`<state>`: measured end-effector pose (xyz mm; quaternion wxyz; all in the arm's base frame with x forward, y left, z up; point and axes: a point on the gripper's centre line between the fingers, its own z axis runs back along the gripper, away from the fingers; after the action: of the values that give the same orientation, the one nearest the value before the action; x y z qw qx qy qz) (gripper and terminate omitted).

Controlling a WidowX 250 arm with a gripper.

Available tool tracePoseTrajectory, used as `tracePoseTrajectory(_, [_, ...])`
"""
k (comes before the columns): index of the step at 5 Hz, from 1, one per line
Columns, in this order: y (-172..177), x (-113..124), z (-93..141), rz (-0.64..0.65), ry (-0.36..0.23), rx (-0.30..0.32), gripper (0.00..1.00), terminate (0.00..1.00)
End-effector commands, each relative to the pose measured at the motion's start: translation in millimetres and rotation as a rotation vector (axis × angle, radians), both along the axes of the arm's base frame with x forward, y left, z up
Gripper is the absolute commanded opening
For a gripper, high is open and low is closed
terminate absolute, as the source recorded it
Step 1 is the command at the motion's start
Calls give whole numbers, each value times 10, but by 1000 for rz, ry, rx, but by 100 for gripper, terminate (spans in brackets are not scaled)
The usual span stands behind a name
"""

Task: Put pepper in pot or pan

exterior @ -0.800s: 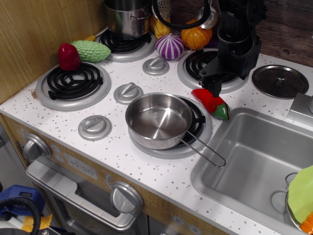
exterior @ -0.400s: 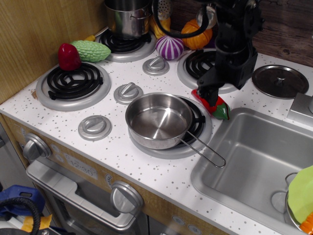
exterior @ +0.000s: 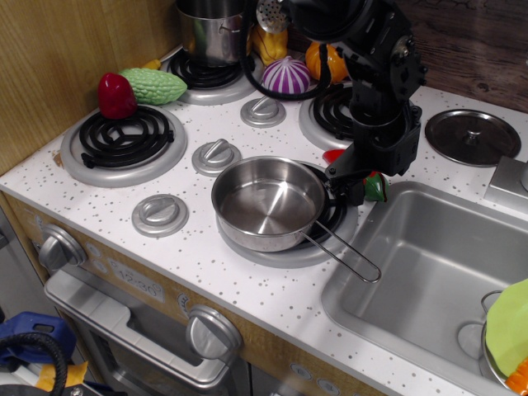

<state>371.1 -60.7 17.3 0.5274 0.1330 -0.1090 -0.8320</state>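
Pincer: the black pincer was low over the pepper, at the right side of the front right burner. Its fingers stood on either side of the pepper, but I could not tell if they were pressed on it or only around it.
Pepper: the pepper lay on the bench between the front right burner and the sink. Only a small red part near the arm and the green end were visible; the rest was hidden behind the pincer.
Pan: the pan sat on the front right burner, empty, with its wire handle pointing toward the front right edge of the bench. The pepper was just beside its right rim, outside of it.
Sink: the sink filled the right part of the bench.
Bench: the white speckled bench carried four burners and some grey knobs.
Left side: a dark red strawberry toy and a bumpy green gourd lay near the left edge, touching each other.
Back: a tall steel pot stood on the back left burner; a purple striped vegetable and an orange pumpkin were near the back edge.
Lid: a flat steel lid lay near the back right corner.
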Motion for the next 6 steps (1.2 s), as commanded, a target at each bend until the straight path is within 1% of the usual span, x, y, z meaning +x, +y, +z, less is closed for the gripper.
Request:
tracePoseTrajectory(1, [62, 160, 98, -23, -69, -10, 100, 0])
tracePoseTrajectory(2, [95, 200, 109, -44, -58, -22, 100, 0])
tracePoseTrajectory(3, [57, 204, 90, -29, -75, -10, 0, 0])
tracePoseTrajectory(4, [31, 239, 159, -33, -84, 3, 0, 0])
tracePoseTrajectory(5, [41, 296, 456, -25, -63, 70, 0, 0])
tracePoseTrajectory(6, [91, 302, 835, -25, -39, 128, 0, 0])
